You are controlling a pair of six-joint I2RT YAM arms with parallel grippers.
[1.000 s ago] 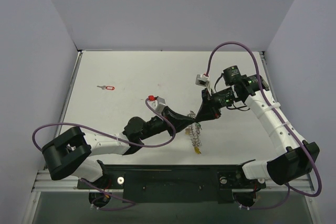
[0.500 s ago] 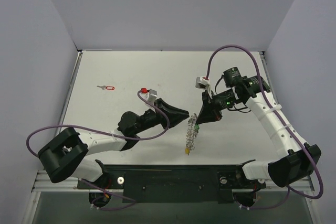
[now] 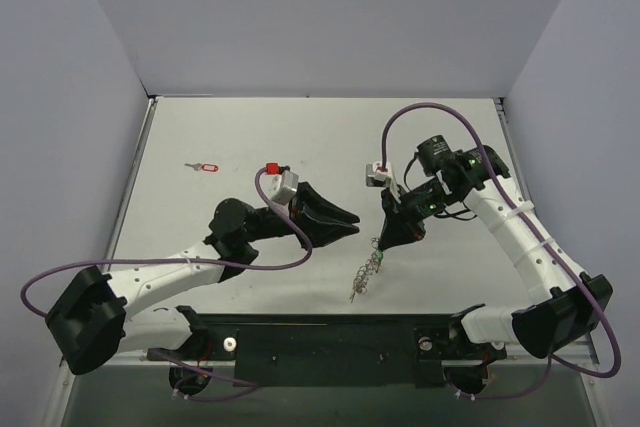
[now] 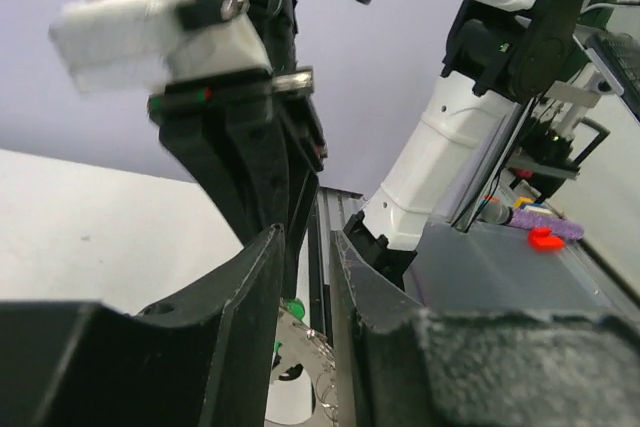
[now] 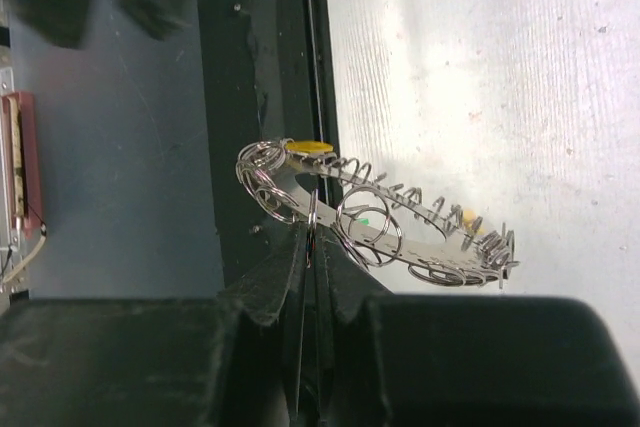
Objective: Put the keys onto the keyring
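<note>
The keyring, a flat silvery ring with a looped rim and a small yellow piece, hangs from my right gripper, which is shut on one of its loops. In the right wrist view the keyring sticks out from the pinched jaws of the right gripper. A green key head shows at the ring. The red key lies on the table at far left. My left gripper sits just left of the ring; its jaws are slightly apart and empty.
The black base rail runs along the near edge under the hanging ring. Grey walls close in the white table on three sides. Purple cables loop off both arms.
My left gripper has risen away from the keyring and started to open. My right gripper has kept its hold and shifted slightly toward the near edge, and the ring now hangs slanted.
</note>
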